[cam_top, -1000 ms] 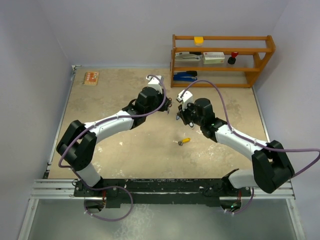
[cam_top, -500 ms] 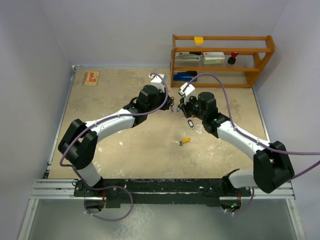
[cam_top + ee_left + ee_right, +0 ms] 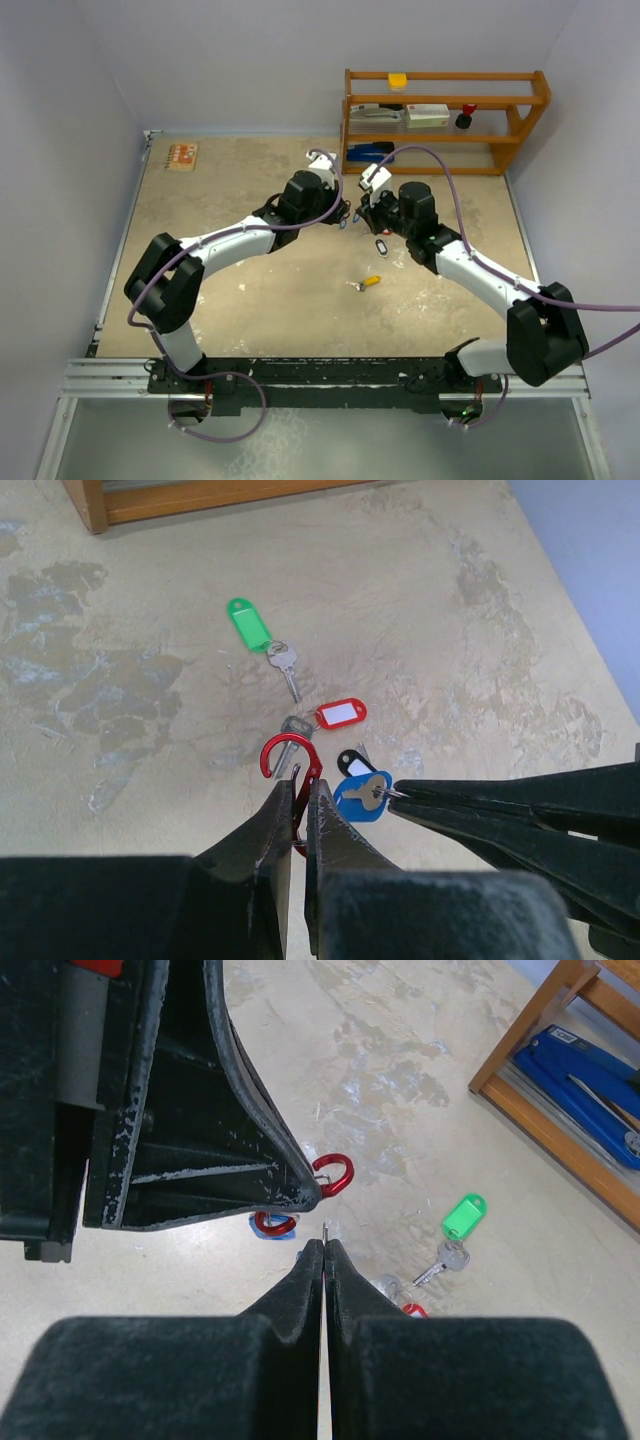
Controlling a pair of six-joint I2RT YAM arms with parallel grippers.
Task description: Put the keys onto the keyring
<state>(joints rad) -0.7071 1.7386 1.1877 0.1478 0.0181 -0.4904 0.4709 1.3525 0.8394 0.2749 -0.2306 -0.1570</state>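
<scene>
My left pincer [image 3: 300, 785] is clamped shut on the keyring [image 3: 284, 750], a glossy red metal hook shaped like a small carabiner. Its curved end stands clear beyond my tips. My right pincer [image 3: 323, 1248] is pressed shut as well. Its black tapered tips nip the thin wire loop of the blue-tagged key [image 3: 364, 794], a flat silver key lying across its oblong blue plastic tag, just beside the hook.

Below, the table [image 3: 480, 630] is mottled beige, scuffed with paler patches. On it lie the green-tagged key [image 3: 250, 626] and the red-tagged key [image 3: 339, 713], each tag a rounded oblong, toward the far edge near the wooden shelf [image 3: 500, 100]. The yellow-tagged key [image 3: 371, 282] lies alone nearer the middle.

Since a second ago my left arm has shifted slightly to the right and my right arm has risen a little. My two pincers have drawn closer together and are now nearly tip to tip.
</scene>
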